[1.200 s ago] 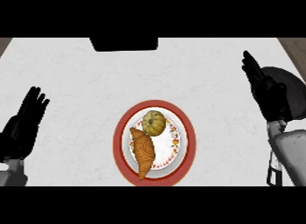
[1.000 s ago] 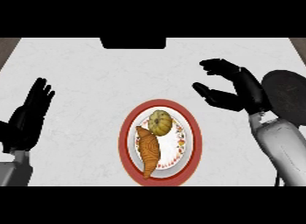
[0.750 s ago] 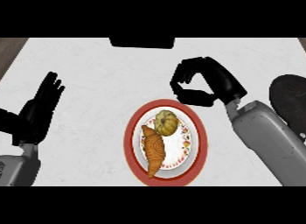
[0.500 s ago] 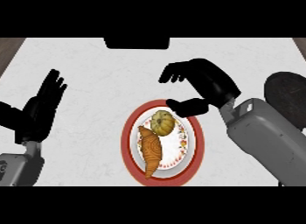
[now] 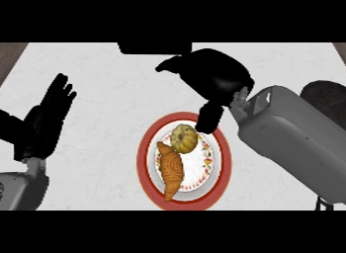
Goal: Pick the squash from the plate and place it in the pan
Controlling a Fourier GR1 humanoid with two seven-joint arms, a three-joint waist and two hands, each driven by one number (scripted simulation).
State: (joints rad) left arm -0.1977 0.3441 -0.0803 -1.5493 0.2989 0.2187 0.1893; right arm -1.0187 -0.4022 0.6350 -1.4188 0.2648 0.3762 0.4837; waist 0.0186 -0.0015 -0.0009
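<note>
Right hand (image 5: pixel 212 81) hangs over the far rim of the red-rimmed plate (image 5: pixel 148 163), fingers curled downward with one fingertip (image 5: pixel 207 120) just beside the squash (image 5: pixel 183 138); nothing is gripped. The squash sits on the plate's far half, touching the croissant (image 5: pixel 171 170) that lies toward the near rim. The plate is in the middle of the worktop (image 5: pixel 103 64). The dark pan (image 5: pixel 336 101) shows at the worktop's right edge, partly behind the grey forearm. Left hand (image 5: pixel 41 123) rests open near the left edge, fingers up.
</note>
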